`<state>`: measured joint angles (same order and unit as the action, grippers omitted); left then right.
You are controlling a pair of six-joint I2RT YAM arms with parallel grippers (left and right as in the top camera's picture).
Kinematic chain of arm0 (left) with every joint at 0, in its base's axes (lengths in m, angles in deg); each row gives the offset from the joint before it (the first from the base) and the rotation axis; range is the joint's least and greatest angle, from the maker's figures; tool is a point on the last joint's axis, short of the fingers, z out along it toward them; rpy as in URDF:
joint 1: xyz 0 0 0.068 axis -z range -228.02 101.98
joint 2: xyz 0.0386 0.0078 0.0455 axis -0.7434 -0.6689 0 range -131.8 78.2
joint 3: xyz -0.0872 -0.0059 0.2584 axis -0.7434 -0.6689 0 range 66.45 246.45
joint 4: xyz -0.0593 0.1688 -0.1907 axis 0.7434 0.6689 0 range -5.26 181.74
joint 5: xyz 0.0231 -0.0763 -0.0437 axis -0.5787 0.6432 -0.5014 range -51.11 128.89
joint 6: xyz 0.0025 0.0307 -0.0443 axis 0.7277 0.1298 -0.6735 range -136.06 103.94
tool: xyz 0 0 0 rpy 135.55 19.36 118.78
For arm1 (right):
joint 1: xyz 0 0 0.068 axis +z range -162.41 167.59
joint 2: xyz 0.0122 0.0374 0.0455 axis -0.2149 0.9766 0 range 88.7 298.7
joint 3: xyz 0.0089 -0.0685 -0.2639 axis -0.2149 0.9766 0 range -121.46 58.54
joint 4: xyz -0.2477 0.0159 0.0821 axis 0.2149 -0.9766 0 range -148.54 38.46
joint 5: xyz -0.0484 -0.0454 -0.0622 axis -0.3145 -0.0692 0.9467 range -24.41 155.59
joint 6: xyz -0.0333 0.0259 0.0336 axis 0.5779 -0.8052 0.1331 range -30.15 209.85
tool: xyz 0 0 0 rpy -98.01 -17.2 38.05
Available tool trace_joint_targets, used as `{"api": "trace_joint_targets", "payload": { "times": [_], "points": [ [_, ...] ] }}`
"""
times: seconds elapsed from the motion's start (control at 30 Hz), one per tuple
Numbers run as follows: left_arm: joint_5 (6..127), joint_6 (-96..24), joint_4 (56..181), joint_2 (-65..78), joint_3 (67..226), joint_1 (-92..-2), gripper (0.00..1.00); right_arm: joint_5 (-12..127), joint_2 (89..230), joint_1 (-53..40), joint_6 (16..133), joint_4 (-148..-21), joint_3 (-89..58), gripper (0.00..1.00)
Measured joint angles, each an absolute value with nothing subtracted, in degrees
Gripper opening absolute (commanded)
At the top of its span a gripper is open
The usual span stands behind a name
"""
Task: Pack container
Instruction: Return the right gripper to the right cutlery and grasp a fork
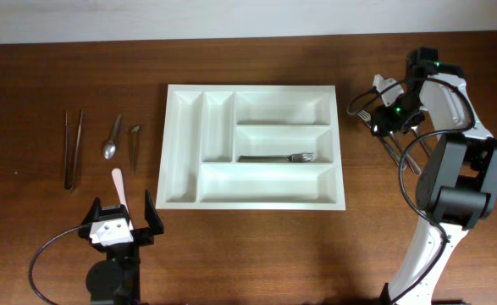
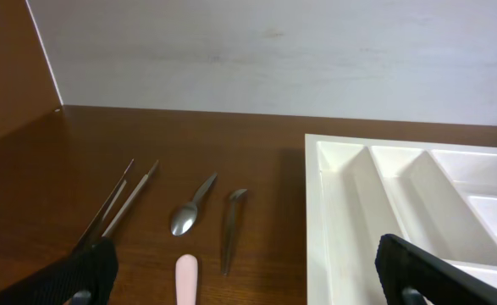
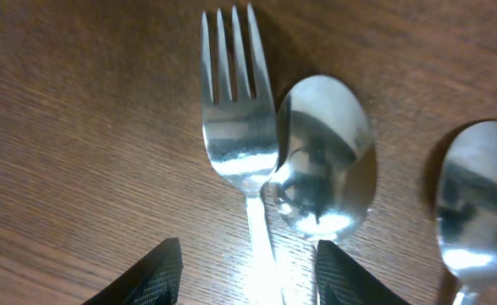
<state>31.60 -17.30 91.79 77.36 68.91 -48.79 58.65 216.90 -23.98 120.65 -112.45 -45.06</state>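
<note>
The container [image 1: 265,182] is a white cutlery tray in the middle of the table, its left end also showing in the left wrist view [image 2: 316,212]. One fork [image 1: 278,158] lies in its middle long compartment. My right gripper [image 1: 378,119] is low over loose cutlery right of the tray. Its jaws [image 3: 248,280] stand open on either side of a fork's handle [image 3: 235,127] without touching it, and a spoon [image 3: 324,161] lies against that fork. My left gripper [image 1: 119,222] is wide open near the front edge, with nothing between its fingers [image 2: 79,275].
Left of the tray lie long tweezers [image 1: 74,148], a spoon [image 1: 113,140], a short metal piece [image 1: 135,140] and a pink-handled utensil [image 1: 118,186]. A second spoon [image 3: 477,203] lies right of the fork and spoon. Thin handles [image 1: 396,152] run toward the right arm's base.
</note>
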Motion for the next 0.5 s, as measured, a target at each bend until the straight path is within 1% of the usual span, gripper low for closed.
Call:
{"api": "trace_joint_targets", "payload": {
  "times": [0.43, 0.47, 0.5],
  "points": [
    [31.6, -17.3, 91.8, 77.4, 68.9, -48.8, 0.99, 58.6, 216.9, -24.0, 120.4, -108.1, -38.6, 0.50],
    [31.6, -17.3, 91.8, 77.4, 68.9, -48.8, 0.99, 58.7, 216.9, -24.0, 120.4, -107.7, -38.4, 0.49],
    [31.6, -17.3, 91.8, 77.4, 68.9, -48.8, 0.99, 58.7, 216.7, -24.0, 120.5, -107.4, -38.1, 0.43]
  ]
}}
